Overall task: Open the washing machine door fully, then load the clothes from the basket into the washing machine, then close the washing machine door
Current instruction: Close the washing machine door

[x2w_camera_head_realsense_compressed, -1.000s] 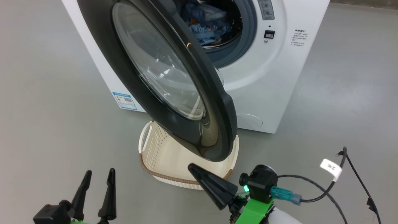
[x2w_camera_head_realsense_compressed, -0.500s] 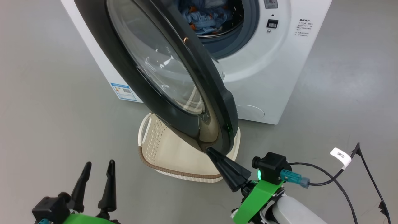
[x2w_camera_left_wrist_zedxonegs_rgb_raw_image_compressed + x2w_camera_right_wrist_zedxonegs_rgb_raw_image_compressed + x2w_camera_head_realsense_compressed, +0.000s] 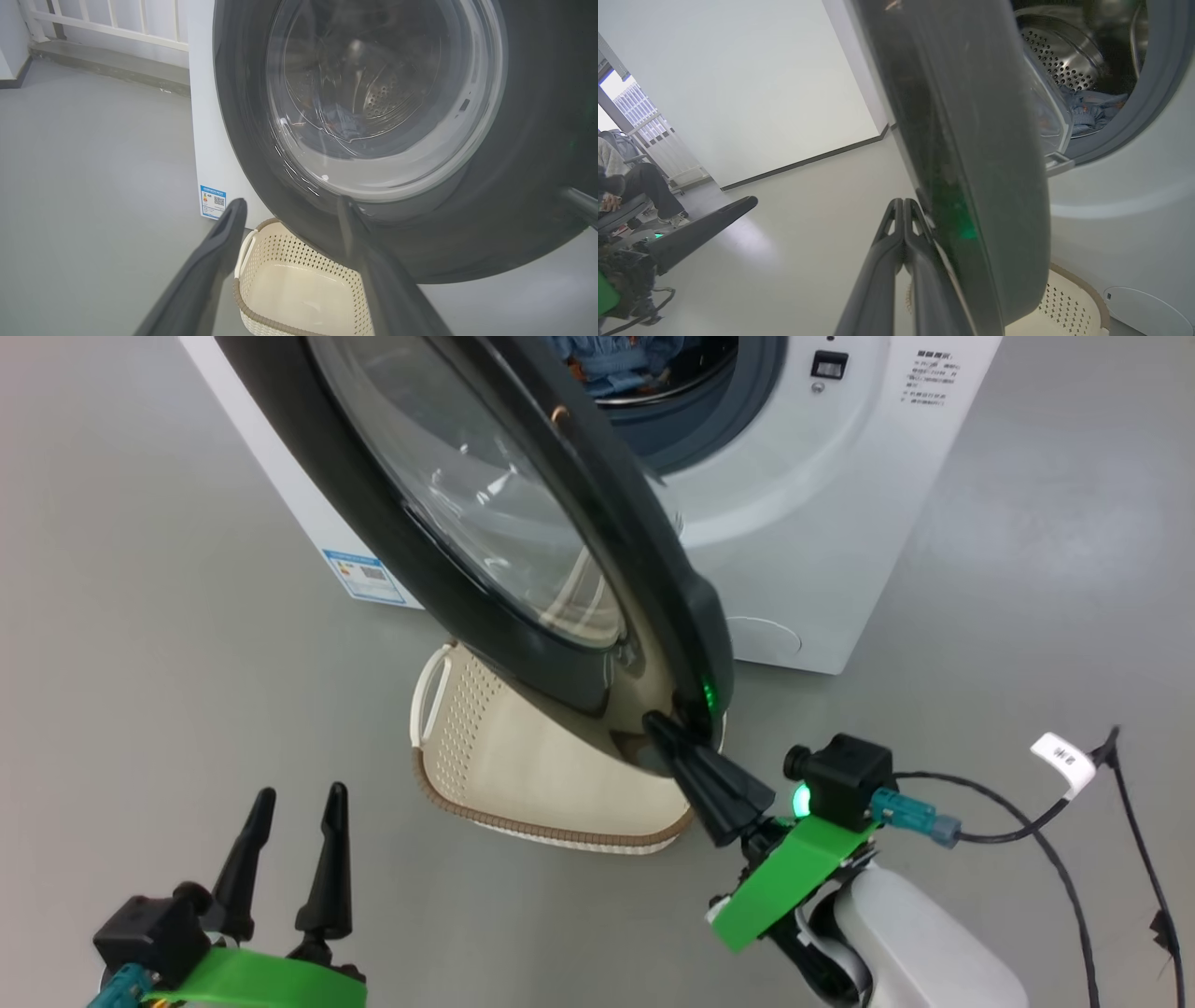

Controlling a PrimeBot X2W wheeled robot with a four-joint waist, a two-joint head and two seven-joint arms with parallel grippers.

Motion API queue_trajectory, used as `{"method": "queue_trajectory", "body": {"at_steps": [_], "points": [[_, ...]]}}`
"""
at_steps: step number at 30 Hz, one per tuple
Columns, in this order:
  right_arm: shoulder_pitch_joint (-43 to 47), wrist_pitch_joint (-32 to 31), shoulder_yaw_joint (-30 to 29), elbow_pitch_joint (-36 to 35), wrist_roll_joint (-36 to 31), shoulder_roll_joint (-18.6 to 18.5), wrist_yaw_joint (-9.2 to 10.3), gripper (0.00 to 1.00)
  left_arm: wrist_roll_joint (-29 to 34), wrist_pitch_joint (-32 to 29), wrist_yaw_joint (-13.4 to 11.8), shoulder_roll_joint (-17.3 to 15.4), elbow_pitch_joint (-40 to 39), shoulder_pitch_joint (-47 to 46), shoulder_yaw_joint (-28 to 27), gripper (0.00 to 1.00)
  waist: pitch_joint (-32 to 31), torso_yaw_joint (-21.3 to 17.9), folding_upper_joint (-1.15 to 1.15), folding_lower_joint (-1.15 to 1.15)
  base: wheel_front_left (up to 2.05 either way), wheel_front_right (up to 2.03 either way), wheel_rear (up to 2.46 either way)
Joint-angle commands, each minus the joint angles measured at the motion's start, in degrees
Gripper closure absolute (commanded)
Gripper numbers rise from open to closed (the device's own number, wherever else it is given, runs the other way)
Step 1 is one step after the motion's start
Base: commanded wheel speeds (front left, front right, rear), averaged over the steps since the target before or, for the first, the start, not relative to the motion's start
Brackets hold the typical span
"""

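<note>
Two dark fingers of the right gripper [image 3: 656,724] are pressed together into a single wedge with nothing between them. Their tip rests against the glossy black rim of the washing machine door [image 3: 467,495] at its lowest edge. In the right wrist view the closed right gripper [image 3: 903,203] lies along the outer side of that rim [image 3: 971,140], where a green glow reflects on the black surface. The left gripper [image 3: 301,793] hangs low at the near left, its two fingers spread apart and holding nothing, well away from the door. In the left wrist view its parted fingers [image 3: 292,203] frame the door's lower rim [image 3: 383,102] and the basket [image 3: 280,252].

The door stands partly open, swung out from the front of the washing machine [image 3: 822,523]. Behind it the clothes [image 3: 616,355] lie in the drum, and the right wrist view shows them as blue fabric [image 3: 1087,109] on the perforated steel.

The basket [image 3: 467,709] sits on the grey floor [image 3: 140,663] just in front of the machine, directly under the open door, which hides its far side. A blue label sticker [image 3: 364,574] is on the machine's left side and a round white flap [image 3: 770,639] is low on its front. A person [image 3: 640,186] sits at the far left of the right wrist view.
</note>
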State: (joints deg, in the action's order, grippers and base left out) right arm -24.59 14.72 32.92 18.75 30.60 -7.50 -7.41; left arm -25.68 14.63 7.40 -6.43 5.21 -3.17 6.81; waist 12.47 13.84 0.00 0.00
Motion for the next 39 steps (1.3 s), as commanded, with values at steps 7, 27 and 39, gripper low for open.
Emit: {"method": "queue_trajectory", "body": {"at_steps": [7, 27, 39], "points": [[-3.4, 0.3, -4.1, -1.1, -1.4, 0.3, -0.08, 1.0, -0.2, 0.4, 0.1, -1.0, -1.9, -3.2, -1.5, 0.0, 2.4, 0.2, 0.0, 0.0, 0.0, 0.0, 0.0], [-16.0, 0.3, -16.2, 1.1, -3.7, -4.4, -0.08, 1.0, -0.9, 0.4, 0.1, -0.1, -4.2, -9.2, 1.9, 0.0, 10.0, 2.6, 0.0, 0.0, 0.0, 0.0, 0.0], [-23.4, 0.3, -22.3, 3.9, -5.0, -5.6, -0.08, 1.0, -1.3, 0.4, 0.1, 0.1, -4.8, -11.2, 3.6, 0.0, 12.8, 4.7, 0.0, 0.0, 0.0, 0.0, 0.0]]}}
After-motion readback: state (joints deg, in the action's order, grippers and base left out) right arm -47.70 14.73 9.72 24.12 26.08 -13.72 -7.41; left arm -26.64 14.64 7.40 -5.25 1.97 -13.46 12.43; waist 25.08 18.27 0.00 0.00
